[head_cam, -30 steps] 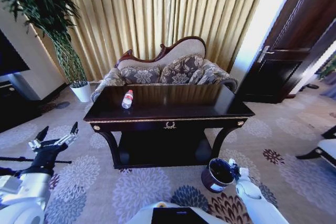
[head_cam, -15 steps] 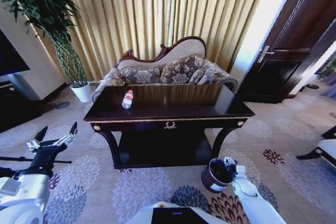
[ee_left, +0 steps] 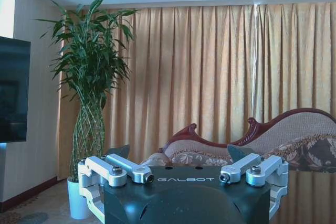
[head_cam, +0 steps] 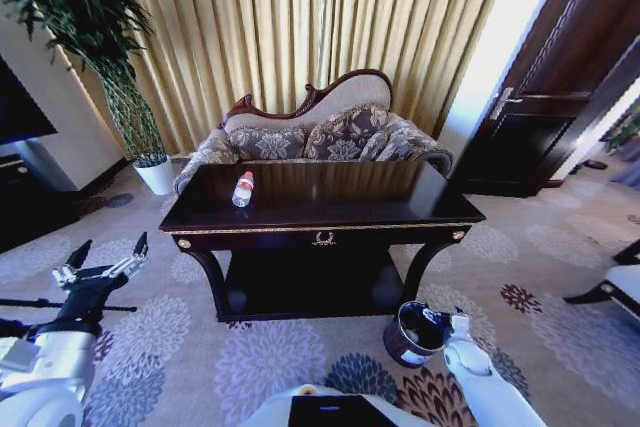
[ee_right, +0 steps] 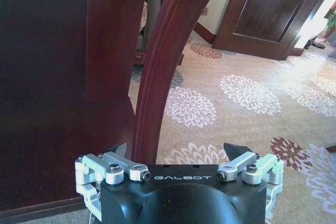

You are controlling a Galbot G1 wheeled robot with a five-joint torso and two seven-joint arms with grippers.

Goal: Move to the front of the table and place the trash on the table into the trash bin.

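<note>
The robot faced the bench [head_cam: 330,209] at frame centre, the bottle [head_cam: 242,189] unbinned; the left tool [head_cam: 104,260] gaped empty, the right tool [head_cam: 446,322] spread open over the trash bin [head_cam: 412,335].

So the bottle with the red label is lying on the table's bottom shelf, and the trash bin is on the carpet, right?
Not quite. The bottle lies on the top of the table, near its left end, as the head view shows. The trash bin is on the carpet.

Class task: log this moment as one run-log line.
left gripper: open, idle | right gripper: open, over trash bin | bottle: on table
</note>
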